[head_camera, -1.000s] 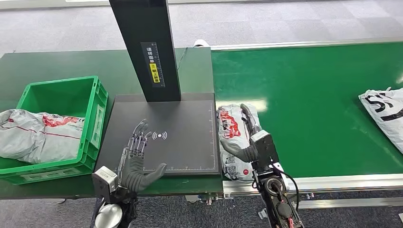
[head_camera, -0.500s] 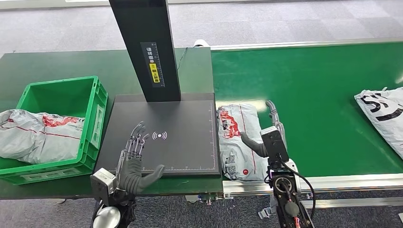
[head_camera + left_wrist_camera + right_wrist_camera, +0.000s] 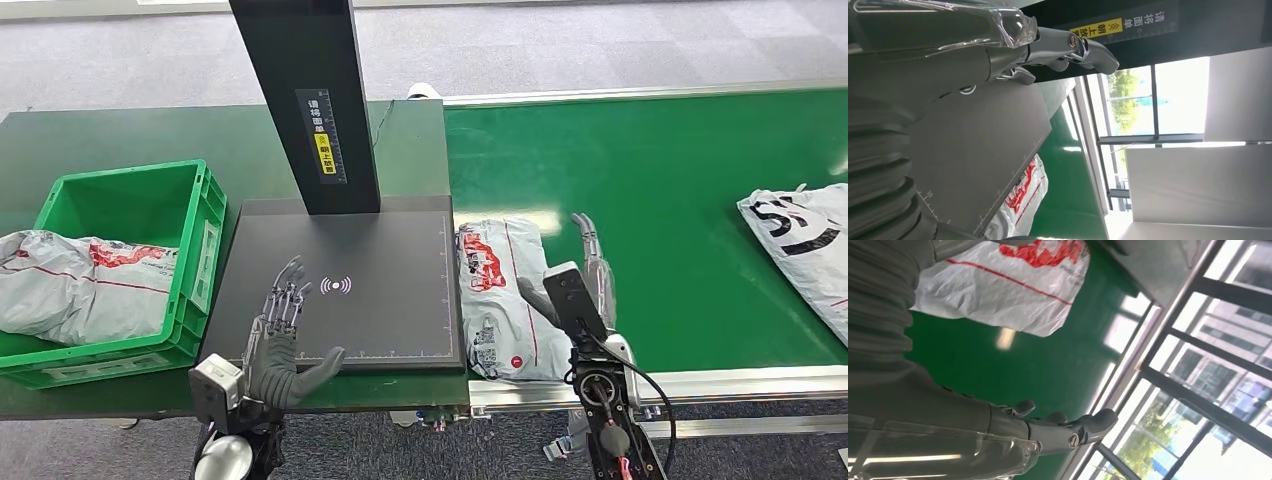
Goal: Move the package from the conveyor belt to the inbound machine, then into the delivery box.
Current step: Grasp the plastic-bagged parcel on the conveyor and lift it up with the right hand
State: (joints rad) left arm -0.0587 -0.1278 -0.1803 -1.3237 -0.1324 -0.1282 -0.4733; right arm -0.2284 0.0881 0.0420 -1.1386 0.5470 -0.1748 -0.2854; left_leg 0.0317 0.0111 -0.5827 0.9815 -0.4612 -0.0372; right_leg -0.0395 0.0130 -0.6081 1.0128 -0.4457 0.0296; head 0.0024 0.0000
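The package (image 3: 502,295), a grey-white plastic mailer with red printing, lies flat on the green conveyor belt (image 3: 680,190) at its left end, its left edge just beside the dark scanning plate of the inbound machine (image 3: 345,285). The right hand (image 3: 583,270) sits at about three o'clock from the package, just beside its right edge, fingers stretched out straight and apart toward twelve o'clock and thumb reaching toward the mailer; it holds nothing, and from the head view I cannot tell whether the thumb touches the plastic. In the right wrist view the fingers (image 3: 1068,432) are extended over the green belt with the package (image 3: 1003,287) beyond them. The left hand (image 3: 283,335) hovers over the near left part of the machine's plate, at about seven o'clock from the white wireless symbol, fingers spread and empty. The machine's black post (image 3: 305,100) rises at twelve o'clock from the plate and carries a label with a yellow patch. At nine o'clock from the plate stands the green delivery box (image 3: 130,205), with a grey mailer (image 3: 85,285) draped over its left wall. A second white bag with black lettering (image 3: 800,245) lies on the belt at the far three o'clock edge.
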